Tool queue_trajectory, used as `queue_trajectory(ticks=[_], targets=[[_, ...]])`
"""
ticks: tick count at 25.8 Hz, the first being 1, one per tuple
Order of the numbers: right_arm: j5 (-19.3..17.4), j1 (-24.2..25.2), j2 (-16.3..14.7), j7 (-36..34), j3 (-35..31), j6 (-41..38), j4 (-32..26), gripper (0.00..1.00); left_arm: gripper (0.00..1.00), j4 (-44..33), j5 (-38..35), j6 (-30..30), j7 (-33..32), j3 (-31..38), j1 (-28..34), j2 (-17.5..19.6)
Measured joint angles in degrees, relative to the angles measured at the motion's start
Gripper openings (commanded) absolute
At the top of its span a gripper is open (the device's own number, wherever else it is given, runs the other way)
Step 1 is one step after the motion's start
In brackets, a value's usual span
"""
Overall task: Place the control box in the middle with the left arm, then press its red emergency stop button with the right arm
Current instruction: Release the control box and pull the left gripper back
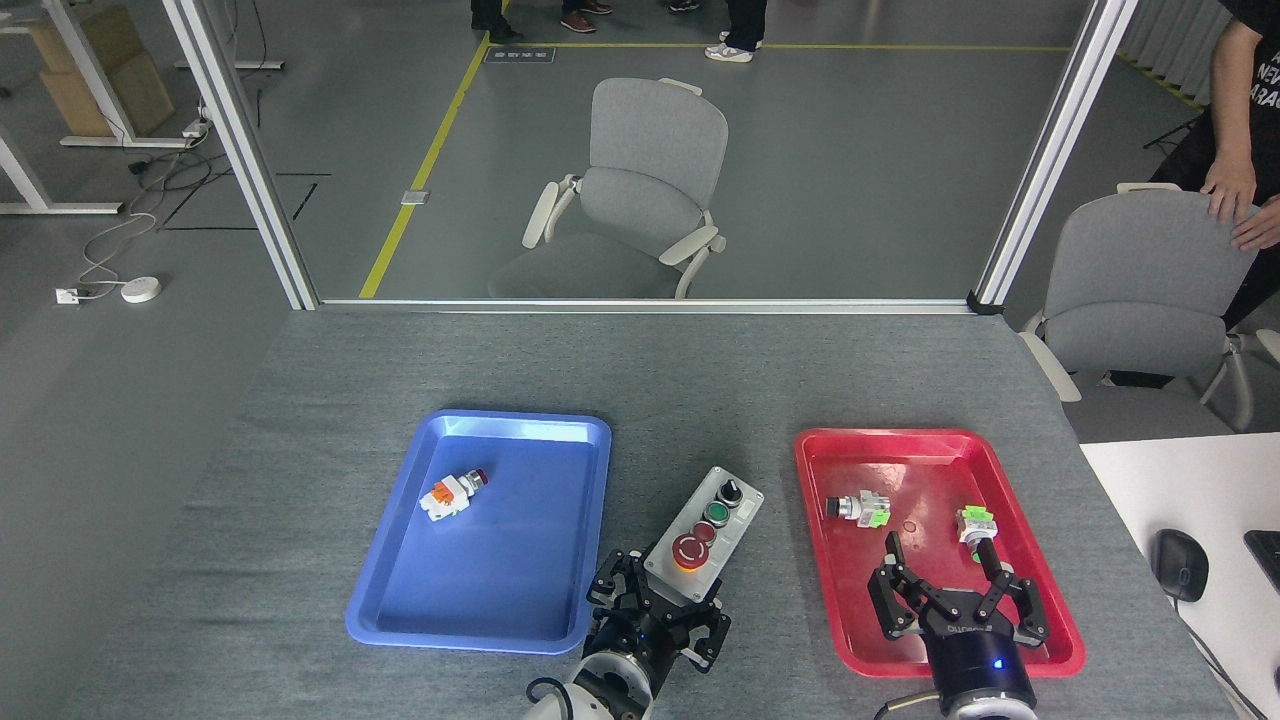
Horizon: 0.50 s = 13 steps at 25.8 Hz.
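Grey felt-textured tabletop (640,380), bare strip between two trays = the middle. Blue plastic tray (500,620) on the left, shallow, rounded corners, glossy; holds a small white-and-orange switch part (450,493). Red plastic tray (1040,560) on the right, same shape, with two small loose switch parts, one black-headed (858,508), one green-bodied (977,524).

Control box (703,533): long light-grey rectangular box, hard plastic look, sits in the bare strip between the trays, nearer the blue one. Long axis runs diagonal, near end low-left, far end up-right. Row on top from far end: black knob, green button, small red button, then red emergency stop button (691,550) at the near end, round mushroom head on a yellow ring.

Left gripper (655,610): black claw fingers wrapped around the box's near end, opening to let go of it, blue light on. Looks like placing is about finished; release not yet done.

Right gripper (955,598): fingers spread wide, nothing held, hovering over the near part of the red tray. The stop button lies to its left and slightly further out, well apart. Judgement: right arm has to cross left over the tray rim, and the left claw sits just beside the button, so clearance there is tight
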Motion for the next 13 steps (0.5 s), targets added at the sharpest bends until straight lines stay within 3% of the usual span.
queue_trajectory(ticks=[13], targets=[[-0.07,-0.02,0.02,-0.01,0.91,-0.2,0.01,0.98,0.97,-6.63,-0.15,0.58,0.1,0.22,4.48,0.13]])
